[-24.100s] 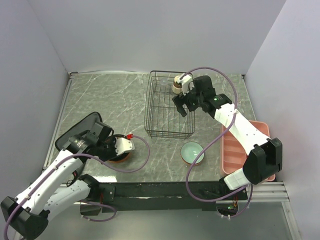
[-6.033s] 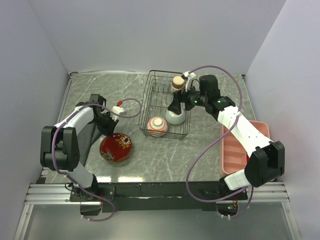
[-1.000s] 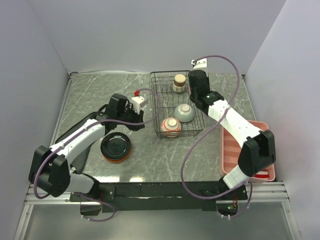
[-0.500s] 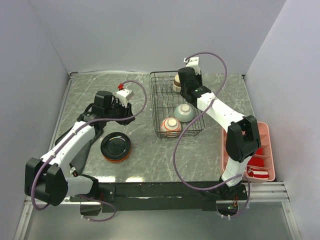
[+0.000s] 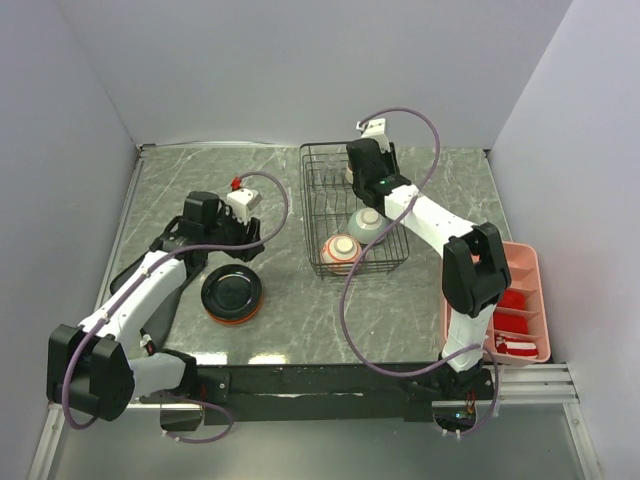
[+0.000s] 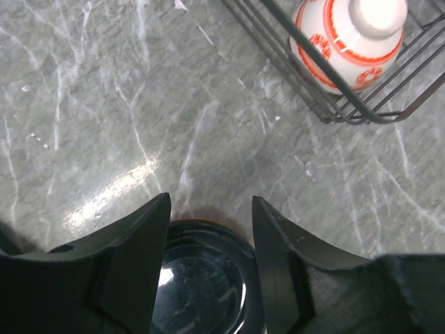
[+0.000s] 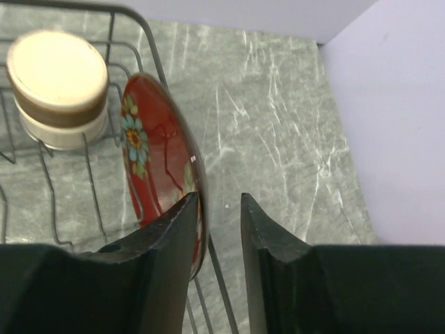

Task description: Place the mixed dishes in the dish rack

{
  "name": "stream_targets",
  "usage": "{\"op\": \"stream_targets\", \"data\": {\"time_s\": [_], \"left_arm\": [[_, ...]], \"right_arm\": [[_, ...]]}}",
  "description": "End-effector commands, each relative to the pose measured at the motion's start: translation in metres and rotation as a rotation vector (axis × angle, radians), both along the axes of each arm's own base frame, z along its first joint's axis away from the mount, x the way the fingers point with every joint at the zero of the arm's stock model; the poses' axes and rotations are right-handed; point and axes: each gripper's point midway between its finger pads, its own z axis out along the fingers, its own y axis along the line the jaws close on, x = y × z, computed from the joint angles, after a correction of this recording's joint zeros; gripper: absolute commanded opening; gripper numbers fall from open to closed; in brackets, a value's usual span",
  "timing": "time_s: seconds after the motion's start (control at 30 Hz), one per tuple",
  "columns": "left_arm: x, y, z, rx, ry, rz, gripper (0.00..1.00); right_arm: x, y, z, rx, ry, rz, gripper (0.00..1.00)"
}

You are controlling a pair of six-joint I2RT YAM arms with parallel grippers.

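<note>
**Dish rack**: one, black wire, on the grey marbled table. It holds four dishes.
- Small tan cup: one, at the far end of the rack.
- Glossy red floral bowl: one, standing on edge just beside the cup, with its rim against the rack's side wire.
- Pale mint-green bowl: one, upside down in the middle of the rack.
- White bowl with orange-red pattern: one, upside down in the near corner.

**Outside the rack**
- Black plate with orange-red rim: one, flat on the table, well left of the rack.

**Pink compartment tray**: one, at the right edge of the table, with red pieces in it. Their number cannot be told.

**Grippers**: two.
- Right gripper: fingers slightly parted over the floral bowl's rim, which lies by one finger. Nothing is clamped.
- Left gripper: fingers well apart above the plate, holding nothing.
</note>
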Motion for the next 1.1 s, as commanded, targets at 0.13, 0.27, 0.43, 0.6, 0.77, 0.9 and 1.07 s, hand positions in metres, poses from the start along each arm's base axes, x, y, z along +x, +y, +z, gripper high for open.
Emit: {"op": "stream_targets", "data": {"time_s": [0.13, 0.27, 0.43, 0.6, 0.77, 0.9, 1.07], "left_arm": [[0.002, 0.046, -0.004, 0.155, -0.042, -0.029, 0.59], [-0.008, 0.076, -0.022, 0.235, 0.048, -0.085, 0.62], [-0.024, 0.087, -0.046, 0.278, 0.136, -0.172, 0.64], [-0.026, 0.094, -0.066, 0.33, 0.161, -0.187, 0.63], [-0.032, 0.094, -0.08, 0.327, 0.205, -0.21, 0.54], [-0.041, 0.093, -0.093, 0.325, 0.252, -0.24, 0.48], [-0.042, 0.092, -0.099, 0.322, 0.266, -0.259, 0.39]], "right_arm": [[-0.031, 0.029, 0.123, 0.225, -0.218, 0.177, 0.5], [-0.061, 0.054, 0.132, 0.301, -0.158, 0.41, 0.66], [-0.089, 0.062, 0.107, 0.328, -0.08, 0.529, 0.92], [-0.097, 0.06, 0.102, 0.331, -0.08, 0.55, 0.94], [-0.098, 0.055, 0.1, 0.338, -0.077, 0.54, 0.94], [-0.1, 0.052, 0.097, 0.347, -0.081, 0.536, 0.94], [-0.102, 0.052, 0.094, 0.367, -0.076, 0.542, 0.94]]}}
